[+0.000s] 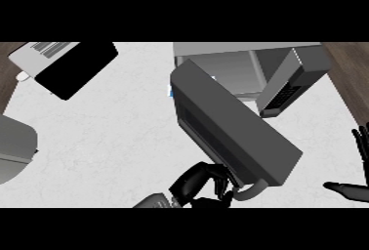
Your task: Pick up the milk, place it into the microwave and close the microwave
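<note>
Against the microwave door (pixel 231 127), left robot hand (pixel 192 185), fingers curled.

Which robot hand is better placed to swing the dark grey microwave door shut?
The left robot hand: it sits at the free end of the open dark grey microwave door, beside its curved grey handle. The right robot hand rests open at the right edge, away from the door.

1. Glossy black left hand (pixel 200 188): rounded, shiny casing; thick fingers with pale highlights;
2. Grey left forearm (pixel 153 201): flat-sided, dark seam lines, at the near edge;
3. Matt black right hand (pixel 353 191): slender tapering fingers; blunt thumb; far right edge.
</note>
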Action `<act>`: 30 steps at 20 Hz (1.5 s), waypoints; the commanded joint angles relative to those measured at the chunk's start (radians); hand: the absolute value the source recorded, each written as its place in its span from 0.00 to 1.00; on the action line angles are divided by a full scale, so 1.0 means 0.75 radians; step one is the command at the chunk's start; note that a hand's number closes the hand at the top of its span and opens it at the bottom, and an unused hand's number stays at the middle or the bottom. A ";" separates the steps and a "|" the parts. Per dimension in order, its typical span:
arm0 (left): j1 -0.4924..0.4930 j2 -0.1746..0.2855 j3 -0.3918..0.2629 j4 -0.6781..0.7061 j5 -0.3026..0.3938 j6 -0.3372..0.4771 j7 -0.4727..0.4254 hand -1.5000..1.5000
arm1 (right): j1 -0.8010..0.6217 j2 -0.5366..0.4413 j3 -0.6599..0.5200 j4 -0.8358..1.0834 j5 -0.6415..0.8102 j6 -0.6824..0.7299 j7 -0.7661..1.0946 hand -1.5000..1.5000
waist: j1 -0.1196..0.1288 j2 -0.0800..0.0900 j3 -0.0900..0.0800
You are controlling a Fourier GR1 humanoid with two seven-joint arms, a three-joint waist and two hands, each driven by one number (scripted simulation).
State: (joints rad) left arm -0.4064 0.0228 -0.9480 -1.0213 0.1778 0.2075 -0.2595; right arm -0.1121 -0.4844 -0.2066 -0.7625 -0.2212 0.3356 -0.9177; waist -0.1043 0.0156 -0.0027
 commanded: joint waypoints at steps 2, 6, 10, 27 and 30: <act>-0.098 -0.029 -0.098 -0.041 0.140 0.132 -0.006 0.00 | -0.039 0.000 0.032 -0.079 -0.046 0.160 -0.025 0.00 | -0.053 0.005 -0.003; -0.213 -0.029 -0.101 0.018 0.194 0.191 -0.019 1.00 | -0.039 -0.020 0.044 -0.129 -0.077 0.170 0.012 0.00 | -0.104 0.012 -0.003; -0.296 -0.029 -0.081 0.019 0.285 0.250 0.007 1.00 | -0.071 -0.029 0.084 -0.184 -0.083 0.174 0.061 0.00 | -0.141 0.022 -0.004; -0.739 -0.030 0.066 0.202 0.467 0.399 -0.013 1.00 | -0.203 -0.066 0.155 -0.355 -0.176 0.201 0.210 0.00 | -0.319 0.076 0.008; -0.775 -0.030 0.075 0.242 0.493 0.411 -0.020 1.00 | -0.228 -0.066 0.175 -0.381 -0.197 0.229 0.235 0.00 | -0.341 0.090 0.008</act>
State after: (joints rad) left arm -0.9255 0.0129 -0.9081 -0.8592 0.5231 0.5050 -0.2686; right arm -0.2570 -0.5337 -0.0874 -1.0338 -0.3491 0.4302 -0.7174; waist -0.3362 0.0748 0.0023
